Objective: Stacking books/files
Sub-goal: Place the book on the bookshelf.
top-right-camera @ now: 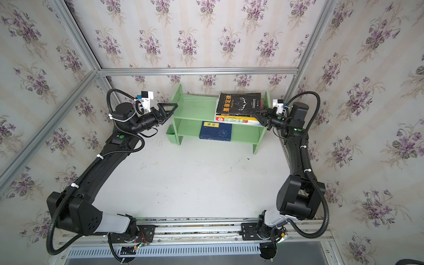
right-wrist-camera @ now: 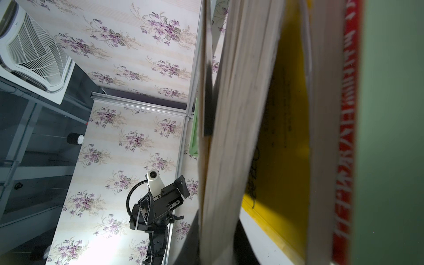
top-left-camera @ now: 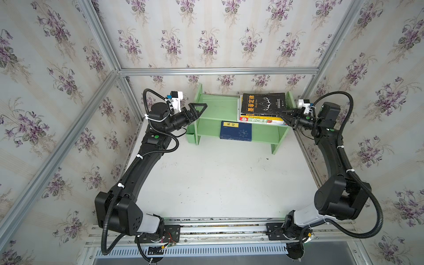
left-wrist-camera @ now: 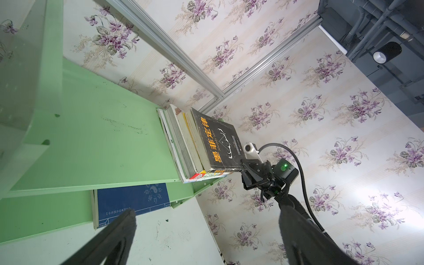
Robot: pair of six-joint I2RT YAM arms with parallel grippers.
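The navy book (top-left-camera: 235, 130) on the lower shelf (top-left-camera: 263, 134) is shown in both top views, not from the right wrist. The black antlered book (top-left-camera: 262, 103), atop the upper pile (top-left-camera: 261, 119), is pinched by the right gripper (top-left-camera: 284, 114); the left gripper (top-left-camera: 203, 110) is spread wide.

A black paperback (top-left-camera: 263, 103), orange title and white antlers on its cover, lies face up atop a flat stack of paperbacks (top-left-camera: 259, 119) at the right end of the green shelf's (top-left-camera: 215, 107) upper board. A navy book with yellow label (top-left-camera: 236, 130) lies flat near the middle of the lower board.
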